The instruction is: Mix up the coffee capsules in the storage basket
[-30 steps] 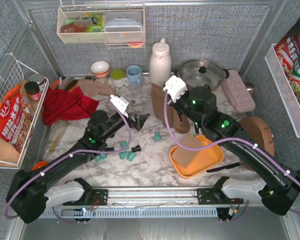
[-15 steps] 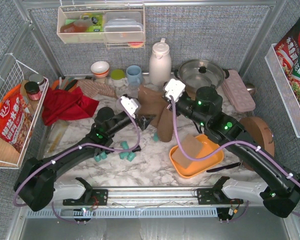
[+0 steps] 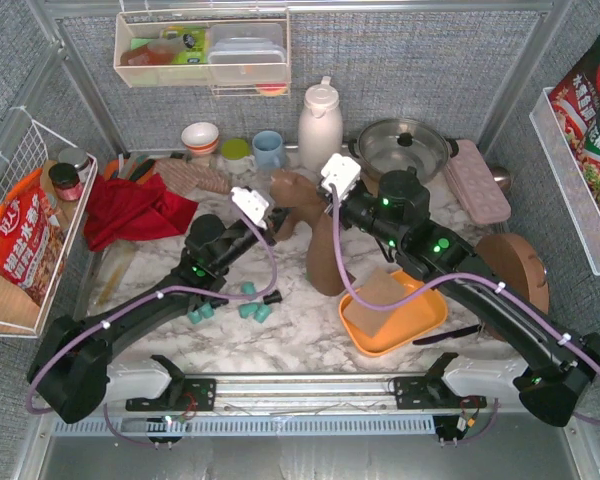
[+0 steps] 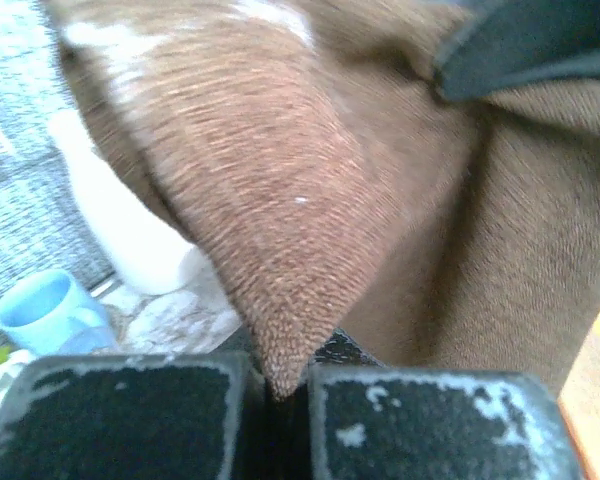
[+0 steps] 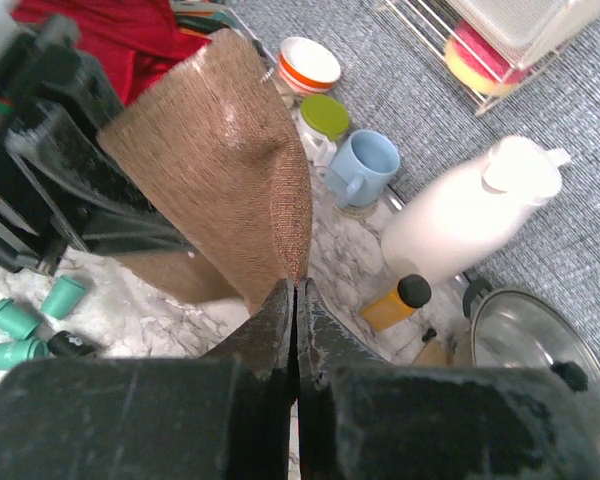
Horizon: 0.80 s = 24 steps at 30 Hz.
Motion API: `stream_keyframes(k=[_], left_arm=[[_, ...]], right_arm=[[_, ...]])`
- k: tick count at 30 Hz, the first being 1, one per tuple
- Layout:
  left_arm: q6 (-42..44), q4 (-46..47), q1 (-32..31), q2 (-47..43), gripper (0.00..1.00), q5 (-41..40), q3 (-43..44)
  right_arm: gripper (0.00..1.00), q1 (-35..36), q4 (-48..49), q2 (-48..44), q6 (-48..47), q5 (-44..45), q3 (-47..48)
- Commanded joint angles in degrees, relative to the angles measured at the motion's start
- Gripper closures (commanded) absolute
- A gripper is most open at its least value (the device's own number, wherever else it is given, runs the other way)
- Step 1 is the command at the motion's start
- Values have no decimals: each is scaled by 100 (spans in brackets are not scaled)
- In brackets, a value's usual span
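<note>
Grey woven fabric covers the back wall (image 3: 400, 70) across the top of the overhead view, and the same fabric lines the left side wall (image 3: 0, 60). Slanted metal frame posts (image 3: 80, 78) mark the corners. A white basket hangs on the back wall left of upper centre. A white wire rack (image 3: 40, 130) is fixed to the left side and a white tray rack (image 3: 570, 190) to the right. The tabletop (image 3: 300, 335) is white marble-patterned with grey veins, evenly lit. An aluminium rail (image 3: 310, 400) runs along the bottom edge.
</note>
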Motion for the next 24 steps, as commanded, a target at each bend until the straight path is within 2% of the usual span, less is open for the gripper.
stream_keyframes(k=[1, 3, 4, 9, 12, 15, 20, 24], left_arm=[[-336, 565, 10, -106, 100, -1331, 162], [-345, 619, 17, -38, 100, -1848, 389], [-344, 587, 30, 18, 100, -2010, 542], [-369, 467, 102, 371, 100, -2460, 1439], [-325, 235, 175, 586, 100, -2922, 2047], [-275, 18, 396, 801, 100, -3467, 2621], [-307, -126, 977, 1149, 100, -3986, 3393], [72, -187, 1270, 1471, 100, -4337, 3846]], right_arm=[[100, -8, 179, 30, 253, 563, 163], [91, -5, 93, 16, 345, 756, 280], [80, 2, 53, 1, 401, 835, 336], [50, -5, -359, -80, 605, 1058, 646], [37, 1, -676, -198, 730, 1199, 747], [31, 0, -908, -383, 891, 1391, 726], [29, -4, -1240, -665, 1031, 1543, 614], [29, -4, -1369, -821, 1086, 1531, 396]])
